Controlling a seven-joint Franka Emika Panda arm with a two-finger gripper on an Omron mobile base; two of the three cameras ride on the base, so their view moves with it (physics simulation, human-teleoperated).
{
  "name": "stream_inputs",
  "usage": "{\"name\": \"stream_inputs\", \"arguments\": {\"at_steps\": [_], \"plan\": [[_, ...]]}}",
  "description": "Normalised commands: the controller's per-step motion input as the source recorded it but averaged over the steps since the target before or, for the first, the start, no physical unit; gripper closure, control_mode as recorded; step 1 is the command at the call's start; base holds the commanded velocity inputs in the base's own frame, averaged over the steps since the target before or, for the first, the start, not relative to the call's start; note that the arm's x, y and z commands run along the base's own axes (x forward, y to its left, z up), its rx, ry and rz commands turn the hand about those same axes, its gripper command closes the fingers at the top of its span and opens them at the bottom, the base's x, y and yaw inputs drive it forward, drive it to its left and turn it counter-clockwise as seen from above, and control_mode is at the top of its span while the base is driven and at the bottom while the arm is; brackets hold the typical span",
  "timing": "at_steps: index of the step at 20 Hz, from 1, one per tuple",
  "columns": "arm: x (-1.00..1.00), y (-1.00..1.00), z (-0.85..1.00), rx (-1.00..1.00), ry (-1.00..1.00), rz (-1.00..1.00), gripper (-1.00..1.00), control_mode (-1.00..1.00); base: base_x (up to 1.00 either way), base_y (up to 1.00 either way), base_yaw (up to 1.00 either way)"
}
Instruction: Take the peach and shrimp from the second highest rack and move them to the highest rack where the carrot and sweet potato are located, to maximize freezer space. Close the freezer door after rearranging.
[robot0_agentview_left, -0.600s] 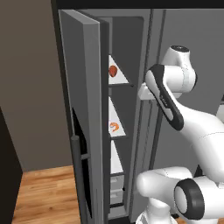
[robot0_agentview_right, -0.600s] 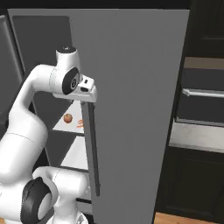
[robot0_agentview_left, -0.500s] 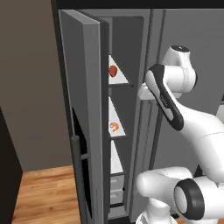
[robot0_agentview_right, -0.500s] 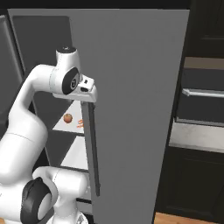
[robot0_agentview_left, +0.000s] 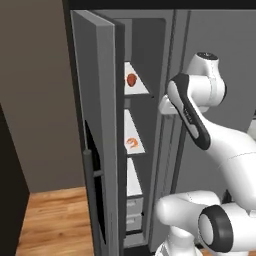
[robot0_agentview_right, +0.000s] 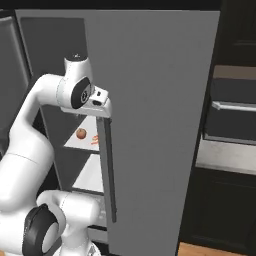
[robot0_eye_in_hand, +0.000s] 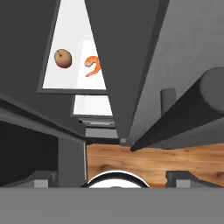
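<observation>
White rack (robot0_eye_in_hand: 65, 83) at upper left of hand view carries peach (robot0_eye_in_hand: 63, 58) beside shrimp (robot0_eye_in_hand: 92, 65), apart. Pincer (robot0_eye_in_hand: 112, 177) open, empty, near freezer door (robot0_eye_in_hand: 131, 52) edge.

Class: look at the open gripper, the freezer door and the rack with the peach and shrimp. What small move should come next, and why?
Probably keep opening the freezer door wider. The gripper is open and empty, the peach and shrimp lie on their rack, and the freezer door only stands ajar.

White glossy arm (robot0_agentview_left: 227, 145), rounded segments, dark grey joint rings, black band along forearm, bulbous white base.
</observation>
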Motion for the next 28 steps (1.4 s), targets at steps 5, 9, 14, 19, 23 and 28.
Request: {"name": "stream_inputs", "arguments": {"at_steps": [5,9,14,19,23,28], "plan": [[0.0,0.0,0.0,0.0,0.0,0.0,-1.0,1.0,0.0,0.0,0.65],[0.0,0.0,0.0,0.0,0.0,0.0,-1.0,1.0,0.0,-0.14,0.61],[0.0,0.0,0.0,0.0,0.0,0.0,-1.0,1.0,0.18,-0.34,0.15],[0.0,0.0,0.0,0.0,0.0,0.0,-1.0,1.0,0.33,-0.27,0.01],[0.0,0.0,0.0,0.0,0.0,0.0,-1.0,1.0,0.43,-0.35,0.04],[0.0,0.0,0.0,0.0,0.0,0.0,-1.0,1.0,0.27,-0.22,0.01]]}}
